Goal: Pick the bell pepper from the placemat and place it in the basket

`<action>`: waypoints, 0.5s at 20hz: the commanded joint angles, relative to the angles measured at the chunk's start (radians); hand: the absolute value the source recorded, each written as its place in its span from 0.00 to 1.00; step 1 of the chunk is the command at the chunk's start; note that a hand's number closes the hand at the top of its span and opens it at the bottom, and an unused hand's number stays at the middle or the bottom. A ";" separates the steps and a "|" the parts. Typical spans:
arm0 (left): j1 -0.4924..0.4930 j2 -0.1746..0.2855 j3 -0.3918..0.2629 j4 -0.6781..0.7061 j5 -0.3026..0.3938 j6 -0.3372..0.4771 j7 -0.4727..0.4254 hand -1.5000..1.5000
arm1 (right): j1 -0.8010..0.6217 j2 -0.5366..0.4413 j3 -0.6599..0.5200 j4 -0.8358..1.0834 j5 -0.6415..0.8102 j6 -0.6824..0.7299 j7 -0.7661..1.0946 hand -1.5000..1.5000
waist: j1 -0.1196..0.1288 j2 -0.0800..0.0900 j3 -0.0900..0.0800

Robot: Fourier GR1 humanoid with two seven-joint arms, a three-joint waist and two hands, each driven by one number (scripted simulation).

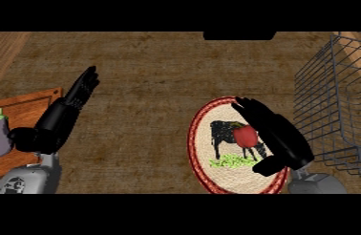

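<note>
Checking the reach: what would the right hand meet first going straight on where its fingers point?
Probably nothing: from the right hand the line runs over the counter; the bell pepper sits beside it, not ahead.

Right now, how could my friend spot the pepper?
Find the wire basket at the right. Beside it lies an oval mat with a red rim. The pepper is the red lump on its cow picture, by the right hand.
</note>
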 commanded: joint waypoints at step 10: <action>-0.036 -0.044 0.025 0.143 -0.082 0.006 -0.123 0.50 | -0.054 0.057 -0.014 0.197 0.075 -0.060 -0.029 0.00 | -0.003 0.001 0.000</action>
